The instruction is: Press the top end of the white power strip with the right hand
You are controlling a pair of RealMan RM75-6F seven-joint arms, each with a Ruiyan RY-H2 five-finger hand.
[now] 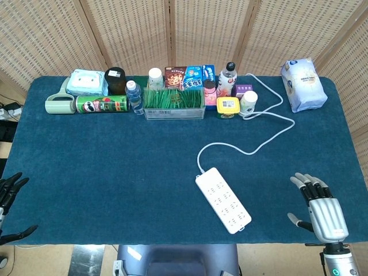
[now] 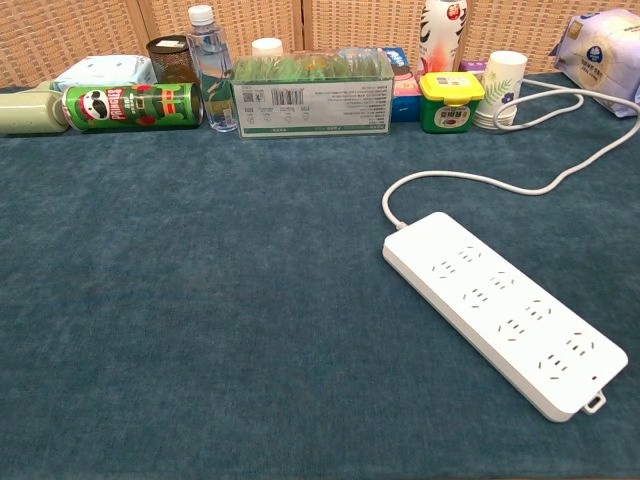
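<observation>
The white power strip (image 1: 223,199) (image 2: 503,307) lies slanted on the blue cloth, its top end with the cord toward the back left. Its white cord (image 1: 253,135) loops off to the back right. My right hand (image 1: 318,209) hovers over the table's front right corner, fingers spread and holding nothing, well to the right of the strip. My left hand (image 1: 8,202) hangs off the front left edge, fingers apart and empty. Neither hand shows in the chest view.
Along the back stand a green chip can (image 1: 102,104) on its side, a water bottle (image 1: 134,96), a clear box of green sticks (image 1: 174,103), snack boxes, a yellow jar (image 1: 228,107), a paper cup (image 1: 248,103). A white bag (image 1: 303,84) sits back right.
</observation>
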